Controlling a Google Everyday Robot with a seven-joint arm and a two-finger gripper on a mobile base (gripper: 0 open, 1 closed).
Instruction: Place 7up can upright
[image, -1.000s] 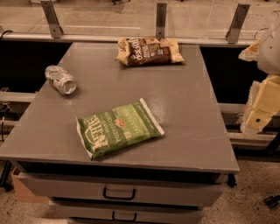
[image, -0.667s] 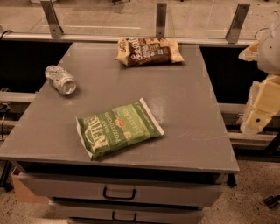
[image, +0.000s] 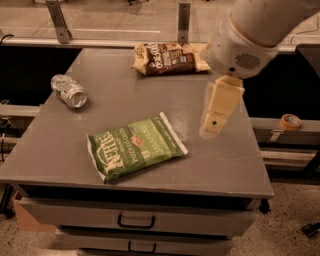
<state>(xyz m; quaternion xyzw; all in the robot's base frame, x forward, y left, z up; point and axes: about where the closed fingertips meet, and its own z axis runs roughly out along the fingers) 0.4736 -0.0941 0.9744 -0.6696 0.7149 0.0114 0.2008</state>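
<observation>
The 7up can lies on its side near the left edge of the grey table, with its shiny metal end facing the front right. My gripper hangs from the white arm above the right part of the table, pointing down. It is far to the right of the can, holds nothing that I can see, and is just right of the green chip bag.
A green Kettle chip bag lies flat at the table's front centre. A brown chip bag lies at the back, partly behind the arm. A tape roll sits on a ledge at right. Drawers are below the table.
The arm has swung in from the right edge of the view to above the right side of the table. The can and both bags have not moved.
</observation>
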